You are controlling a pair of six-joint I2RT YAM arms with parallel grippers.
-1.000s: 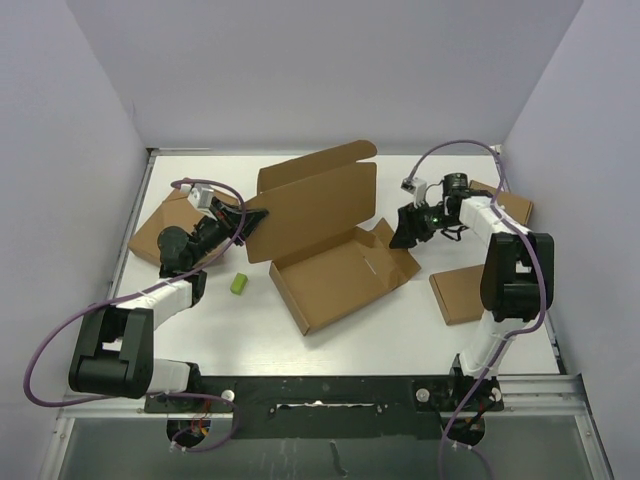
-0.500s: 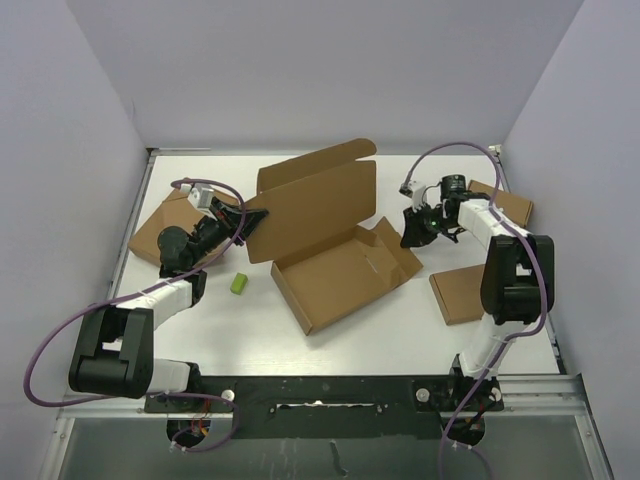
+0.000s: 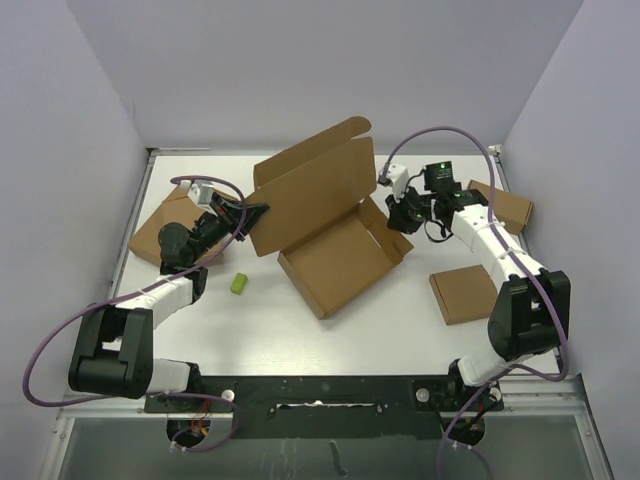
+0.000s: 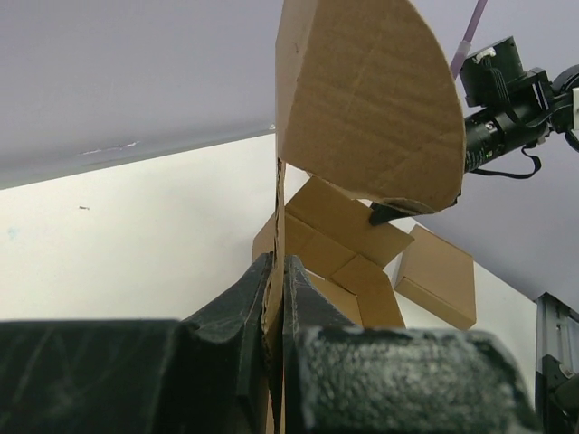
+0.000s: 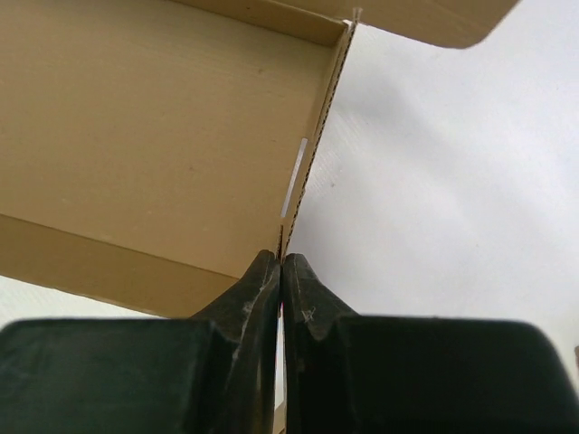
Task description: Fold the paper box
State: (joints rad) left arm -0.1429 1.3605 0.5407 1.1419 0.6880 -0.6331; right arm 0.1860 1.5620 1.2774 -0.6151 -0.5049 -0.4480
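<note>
Overhead, the tips of my left gripper [image 3: 251, 214] show in front of the raised lid of the paper box [image 3: 340, 255], mid table [image 3: 300, 340]. The wrist view shows them pinching the lid's edge. My right arm curls in from the right, and the right gripper [image 5: 281, 269] is clamped on the tray's side wall.

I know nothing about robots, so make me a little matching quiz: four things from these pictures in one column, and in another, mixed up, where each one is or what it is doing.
Things
1. left gripper
2. right gripper
3. green block
4. flat brown box nearest the right arm's base

States
A. lies loose on the table, left of the paper box
B. shut on the edge of the paper box's raised lid
C. lies flat, untouched, right of the paper box
D. shut on the paper box's side wall

Pairs: 1-B, 2-D, 3-A, 4-C
</note>
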